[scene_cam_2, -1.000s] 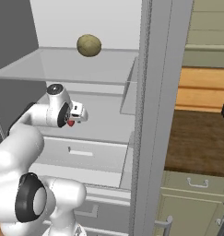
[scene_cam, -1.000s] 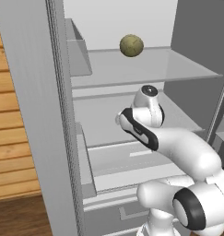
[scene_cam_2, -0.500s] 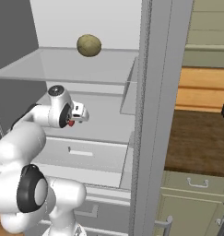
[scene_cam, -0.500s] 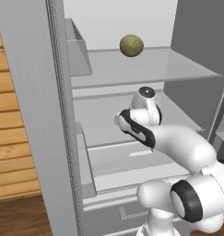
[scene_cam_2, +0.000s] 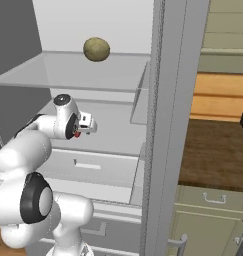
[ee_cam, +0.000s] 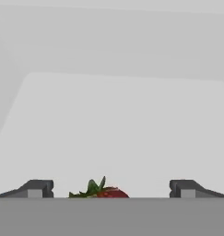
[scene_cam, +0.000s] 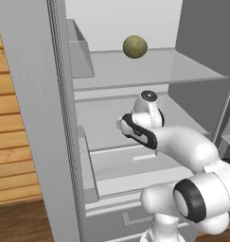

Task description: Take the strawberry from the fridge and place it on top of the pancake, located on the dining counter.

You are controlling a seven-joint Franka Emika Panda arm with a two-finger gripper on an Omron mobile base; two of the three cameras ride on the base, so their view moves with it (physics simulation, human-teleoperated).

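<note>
The fridge (scene_cam: pixel 36 118) stands open, and my arm reaches onto its middle shelf. The strawberry (ee_cam: pixel 102 191), dark red with green leaves, lies on the white shelf between my two fingertips, low in the hand view. My gripper (ee_cam: pixel 111 188) is open, its jaws wide apart on either side of the berry without touching it. In the right base view the strawberry (scene_cam_2: pixel 77 134) is a small red spot just under the gripper (scene_cam_2: pixel 82 130). From the left base the wrist (scene_cam: pixel 147 111) hides the fingers. The pancake and dining counter are out of view.
An olive-brown ball (scene_cam: pixel 135 47) sits on the upper glass shelf (scene_cam_2: pixel 73 75) above my hand. Door bins (scene_cam: pixel 81 56) hang at the left, a drawer front (scene_cam_2: pixel 88 165) lies below the shelf. Green cabinets (scene_cam_2: pixel 213 220) and a wooden countertop lie to the right.
The hand has sunk a little toward the shelf; the ball and the fridge are unmoved.
</note>
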